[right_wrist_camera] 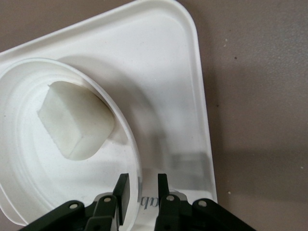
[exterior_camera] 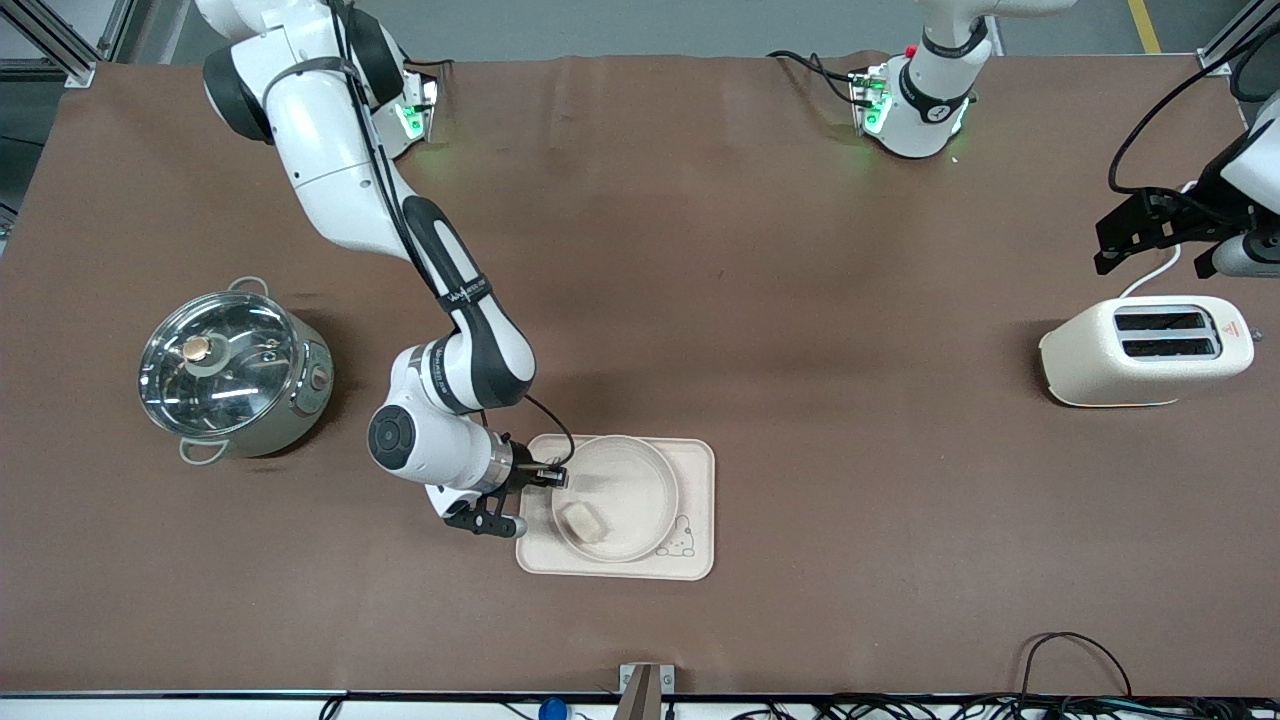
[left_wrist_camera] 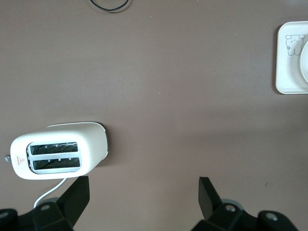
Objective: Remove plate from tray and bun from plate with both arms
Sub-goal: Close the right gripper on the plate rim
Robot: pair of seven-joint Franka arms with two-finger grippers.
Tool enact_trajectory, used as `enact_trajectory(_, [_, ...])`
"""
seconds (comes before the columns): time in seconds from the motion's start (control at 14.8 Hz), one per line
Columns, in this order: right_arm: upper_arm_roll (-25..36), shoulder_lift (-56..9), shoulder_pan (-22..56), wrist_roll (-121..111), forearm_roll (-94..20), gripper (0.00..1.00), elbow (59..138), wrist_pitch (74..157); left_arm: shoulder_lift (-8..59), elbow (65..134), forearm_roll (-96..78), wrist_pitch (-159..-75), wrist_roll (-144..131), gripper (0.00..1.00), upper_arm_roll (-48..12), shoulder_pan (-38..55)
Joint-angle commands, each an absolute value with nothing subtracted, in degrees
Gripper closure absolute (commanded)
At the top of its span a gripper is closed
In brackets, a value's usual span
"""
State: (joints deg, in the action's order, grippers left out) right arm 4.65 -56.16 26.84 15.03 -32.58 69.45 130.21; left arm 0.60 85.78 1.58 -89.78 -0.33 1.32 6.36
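Observation:
The round cream plate (exterior_camera: 673,497) lies on the rectangular cream tray (exterior_camera: 697,462), with the pale bun (exterior_camera: 584,521) inside it near the rim toward the right arm's end. My right gripper (exterior_camera: 556,478) is low at that rim, open a little. In the right wrist view the gripper (right_wrist_camera: 143,185) straddles the plate's rim (right_wrist_camera: 131,139): one finger (right_wrist_camera: 123,195) is inside the plate and the other is outside over the tray (right_wrist_camera: 159,57), with a small gap left. The bun (right_wrist_camera: 74,125) sits just ahead of it. My left gripper (exterior_camera: 1110,250) hangs open above the table beside the toaster, holding nothing (left_wrist_camera: 144,185).
A cream toaster (exterior_camera: 1145,350) stands at the left arm's end of the table, its cable running toward the robots' side. A steel pot with a glass lid (exterior_camera: 232,372) stands at the right arm's end. Cables lie along the table edge nearest the front camera.

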Motion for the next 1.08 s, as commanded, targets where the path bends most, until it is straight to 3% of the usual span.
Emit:
enact_trajectory(0.0, [4.7,-57.0,26.7,15.8,-33.6,0.8,68.3,130.3,1.0,84.9,1.6,-88.8,-0.4,0.0,1.1,6.2])
enact_trajectory(0.27, [4.7,-56.9,26.8,15.3,-33.6,0.97,68.4,130.2,1.0,84.9,1.5,-88.8,-0.4,0.0,1.1,6.2])
enact_trajectory(0.88, [4.7,-54.2,25.7,12.6,-33.6,1.0,68.4,129.2,1.0,84.9,1.4,-88.8,-0.4,0.0,1.1,6.2])
enact_trajectory(1.02, [4.8,-52.3,25.6,12.5,-33.2,1.0,68.3,125.8,1.0,84.9,1.4,-88.8,-0.4,0.0,1.1,6.2])
